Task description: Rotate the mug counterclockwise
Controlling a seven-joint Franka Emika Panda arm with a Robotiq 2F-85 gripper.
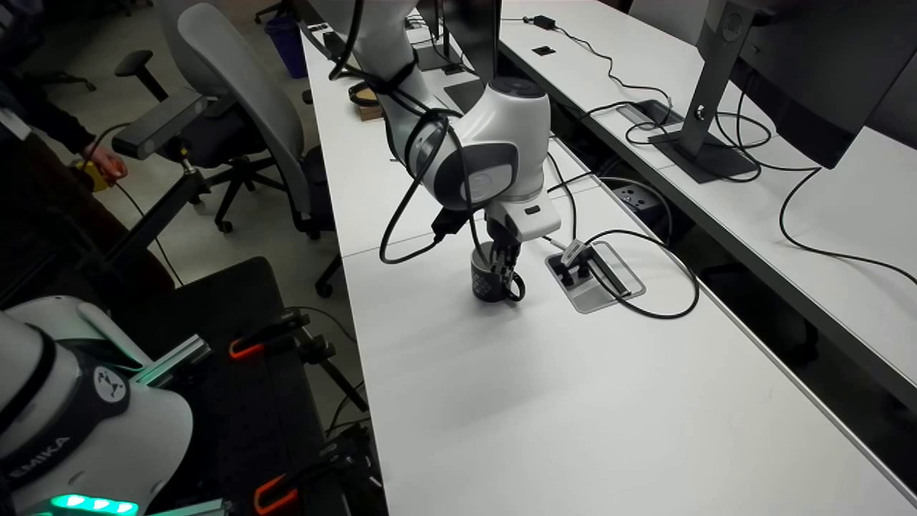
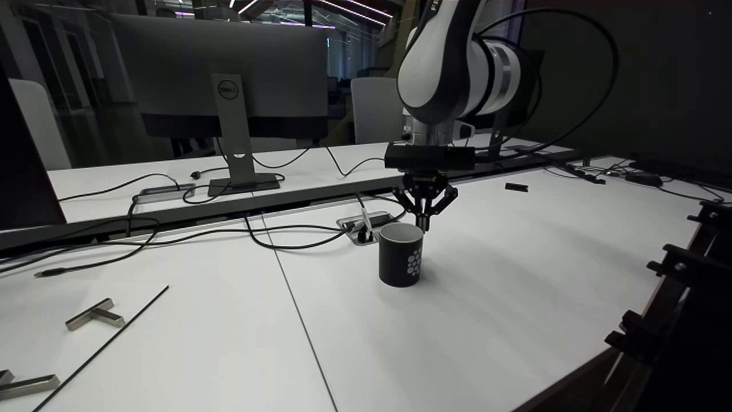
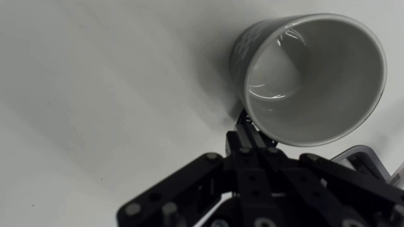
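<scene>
My Robotiq gripper [image 2: 422, 222] points down beside a black, dot-patterned mug [image 2: 399, 257] on a white office desk [image 1: 501, 401], its two fingers [image 3: 243, 137] pressed together. The mug stands upright near a desk cable box [image 1: 591, 295], where black cables [image 2: 291, 248] run in. In an exterior view I see the loop handle [image 1: 522, 287] just beside the fingertips; whether they touch it, I cannot tell. A Dell monitor [image 2: 229, 57] stands on the facing desk [image 2: 309, 171].
</scene>
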